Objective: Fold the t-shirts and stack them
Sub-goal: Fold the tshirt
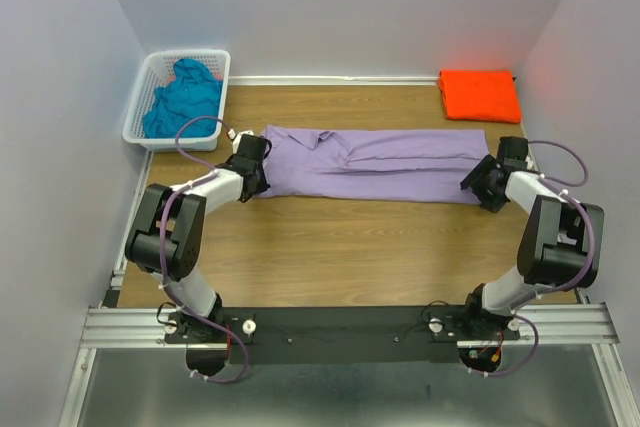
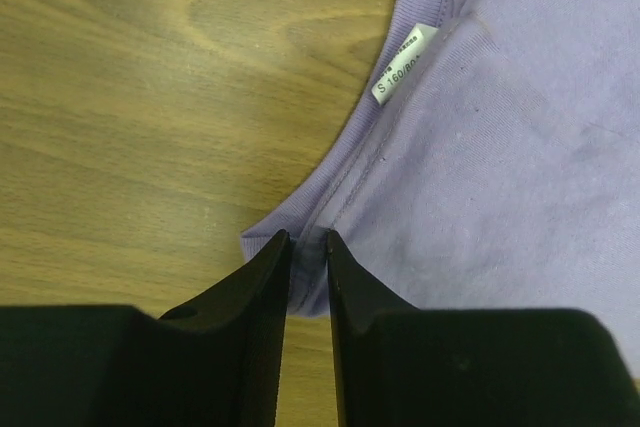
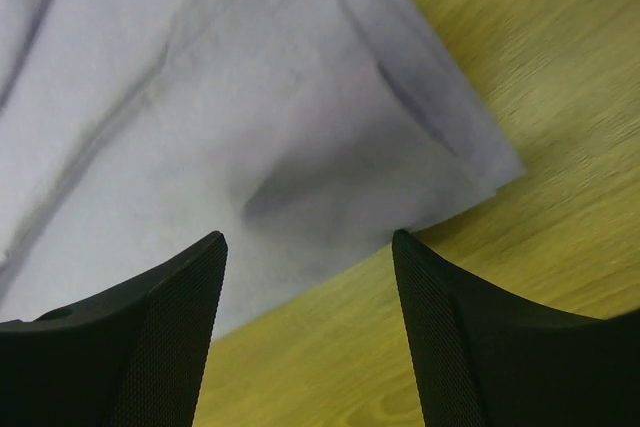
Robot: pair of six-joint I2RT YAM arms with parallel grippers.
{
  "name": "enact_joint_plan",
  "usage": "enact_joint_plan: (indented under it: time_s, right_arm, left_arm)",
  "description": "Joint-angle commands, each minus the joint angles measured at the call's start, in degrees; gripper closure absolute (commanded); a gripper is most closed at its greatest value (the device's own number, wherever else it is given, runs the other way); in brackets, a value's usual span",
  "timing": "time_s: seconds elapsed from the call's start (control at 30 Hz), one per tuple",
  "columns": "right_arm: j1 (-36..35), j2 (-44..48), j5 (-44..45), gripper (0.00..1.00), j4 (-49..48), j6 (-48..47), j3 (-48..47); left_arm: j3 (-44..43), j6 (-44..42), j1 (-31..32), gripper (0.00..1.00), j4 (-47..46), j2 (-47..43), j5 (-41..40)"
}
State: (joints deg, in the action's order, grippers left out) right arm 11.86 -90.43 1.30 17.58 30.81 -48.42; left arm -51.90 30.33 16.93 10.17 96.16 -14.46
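Note:
The lavender-purple t-shirt point(image 1: 375, 162) lies folded in a long strip across the table's middle. My left gripper point(image 1: 258, 179) is shut on its left end at the collar seam point(image 2: 306, 247), just below the white size tag point(image 2: 405, 65). My right gripper point(image 1: 478, 187) is open over the shirt's right corner point(image 3: 300, 147), its jaws standing wide apart above the hem edge and holding nothing. The orange t-shirt point(image 1: 480, 94) lies folded at the back right. The teal-blue t-shirt point(image 1: 183, 97) is crumpled in the basket.
The white lattice basket point(image 1: 150, 82) stands at the back left corner. Grey walls close in the table on three sides. The wood table point(image 1: 340, 247) shows bare in front of the purple shirt.

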Motion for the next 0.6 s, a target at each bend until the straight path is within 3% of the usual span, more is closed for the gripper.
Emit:
enact_joint_plan:
  time_s: [0.0, 0.1, 0.23, 0.43, 0.57]
  right_arm:
    - [1.59, 0.16, 4.76, 0.25, -1.41, 3.73, 3.33]
    - [1.68, 3.06, 7.74, 0.25, -0.89, 4.44, 4.65]
    - [1.07, 6.67, 4.08, 0.24, 0.17, 0.40, 2.81]
    - [-10.96, 8.26, -0.95, 0.26, 0.79, -4.88, -3.34]
    - [-23.00, 5.28, -5.51, 0.31, 0.09, -4.88, -6.15]
  left_arm:
    - [3.99, 2.54, -0.84, 0.72, 2.39, -1.15, 1.71]
    - [6.36, 3.60, -1.63, 0.72, 3.27, -3.60, 1.71]
    - [8.57, 4.13, -2.43, 0.72, 4.24, -7.81, 1.72]
    - [6.20, 3.25, -2.43, 0.57, 5.91, -14.41, 1.63]
    - [4.27, 2.28, -2.43, 0.40, 6.52, -17.93, 0.93]
